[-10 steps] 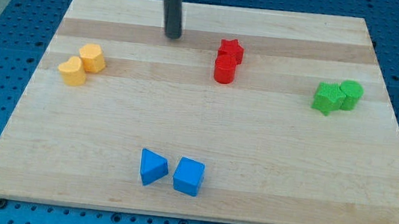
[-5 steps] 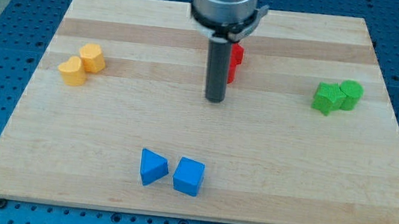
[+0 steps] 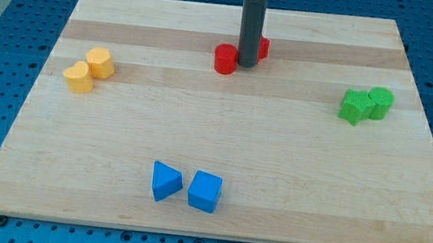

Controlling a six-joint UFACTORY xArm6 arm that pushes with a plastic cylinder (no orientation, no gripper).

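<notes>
My tip (image 3: 247,64) rests on the wooden board (image 3: 224,122) near the view's top centre, between two red blocks. A red cylinder (image 3: 225,59) sits against the tip's left side. A second red block (image 3: 262,48) is mostly hidden behind the rod on its right, so its shape cannot be made out. The two red blocks stand apart with the rod between them.
Two yellow blocks (image 3: 90,69) sit together at the view's left. A green pair (image 3: 366,104) stands at the right. Near the view's bottom lie a blue wedge (image 3: 165,181) and a blue cube (image 3: 204,191), side by side.
The rod swung down past the red pair, then back up between them. The red cylinder has slid left and up, away from the other red block.
</notes>
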